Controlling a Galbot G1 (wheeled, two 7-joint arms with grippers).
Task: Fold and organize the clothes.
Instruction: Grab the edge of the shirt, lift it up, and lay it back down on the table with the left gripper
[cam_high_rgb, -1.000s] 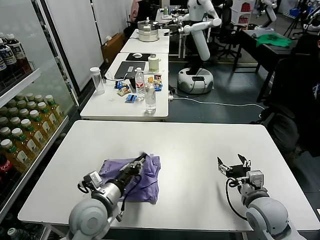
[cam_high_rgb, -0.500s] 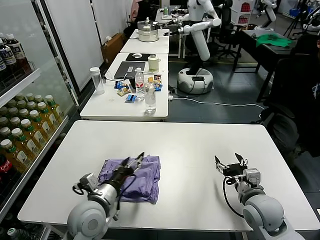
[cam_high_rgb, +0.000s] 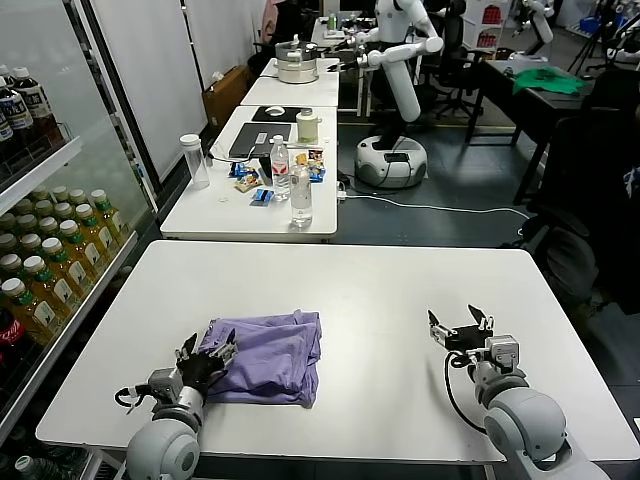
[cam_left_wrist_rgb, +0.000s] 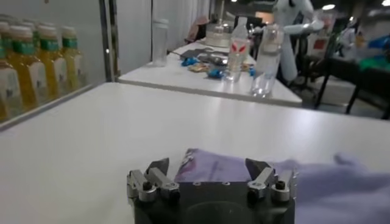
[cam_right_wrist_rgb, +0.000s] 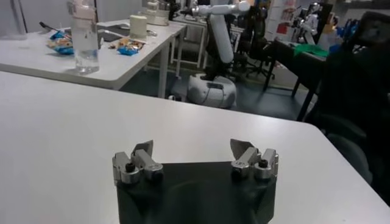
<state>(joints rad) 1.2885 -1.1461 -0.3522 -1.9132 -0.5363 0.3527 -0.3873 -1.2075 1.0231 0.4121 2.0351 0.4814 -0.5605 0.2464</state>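
The lavender T-shirt (cam_high_rgb: 268, 356) lies folded into a compact stack on the white table (cam_high_rgb: 380, 290), front left. Its plain side shows; only a bit of print is visible, at the far left corner. My left gripper (cam_high_rgb: 206, 352) is open and empty at the shirt's left edge, just off the cloth. In the left wrist view the shirt (cam_left_wrist_rgb: 244, 167) lies right in front of the open left gripper (cam_left_wrist_rgb: 208, 165). My right gripper (cam_high_rgb: 460, 324) is open and empty, resting low over the table at the front right, far from the shirt. It also shows in the right wrist view (cam_right_wrist_rgb: 192, 147), over bare tabletop.
A second white table (cam_high_rgb: 215, 215) behind carries water bottles (cam_high_rgb: 300, 192), a clear jar (cam_high_rgb: 194, 160), snacks and a laptop. Shelves of drink bottles (cam_high_rgb: 45, 250) stand at the left. Another robot (cam_high_rgb: 395, 70) and black chairs stand farther back.
My left gripper has let go of the shirt and drawn back toward the front left, off the cloth. The shirt has settled flat. The right gripper has hardly moved.
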